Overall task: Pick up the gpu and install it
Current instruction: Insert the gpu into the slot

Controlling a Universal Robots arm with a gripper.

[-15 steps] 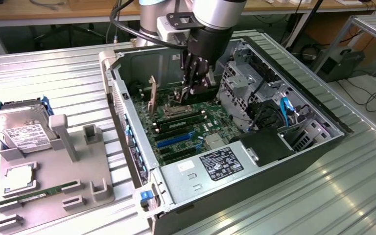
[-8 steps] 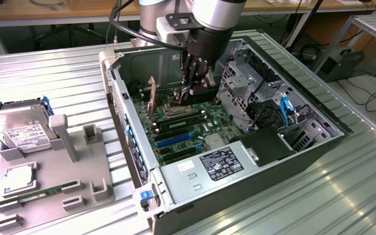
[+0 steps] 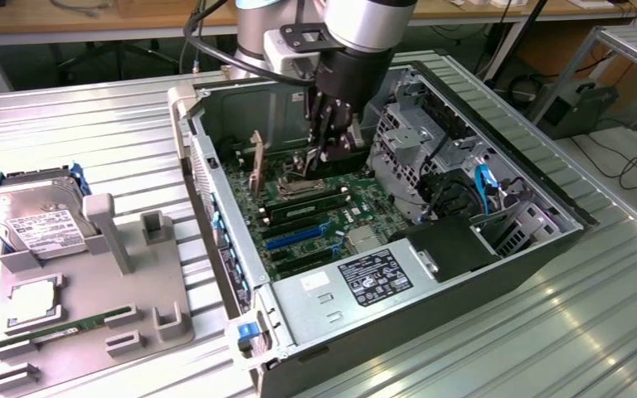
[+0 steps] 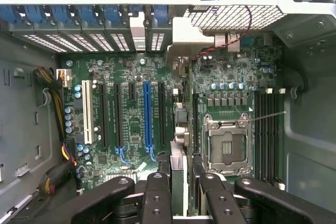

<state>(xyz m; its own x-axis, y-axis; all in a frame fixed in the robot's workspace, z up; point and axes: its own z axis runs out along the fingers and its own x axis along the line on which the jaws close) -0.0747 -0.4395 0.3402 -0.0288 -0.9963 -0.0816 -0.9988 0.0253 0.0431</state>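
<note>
My gripper reaches down into the open computer case and is shut on the gpu. I hold the card upright on its edge above the motherboard. In the wrist view the gpu shows as a thin edge running from between my fingers toward the rear slot covers, with its pale bracket end near the back wall. It hangs between the blue expansion slot and the processor socket, above the black slot beside the blue one. I cannot tell whether it touches the board.
Drive cages and blue cables fill the case side toward the exterior view's right. Memory slots lie beyond the socket. Outside the case, a grey fixture carries a hard drive, a processor and a green memory stick.
</note>
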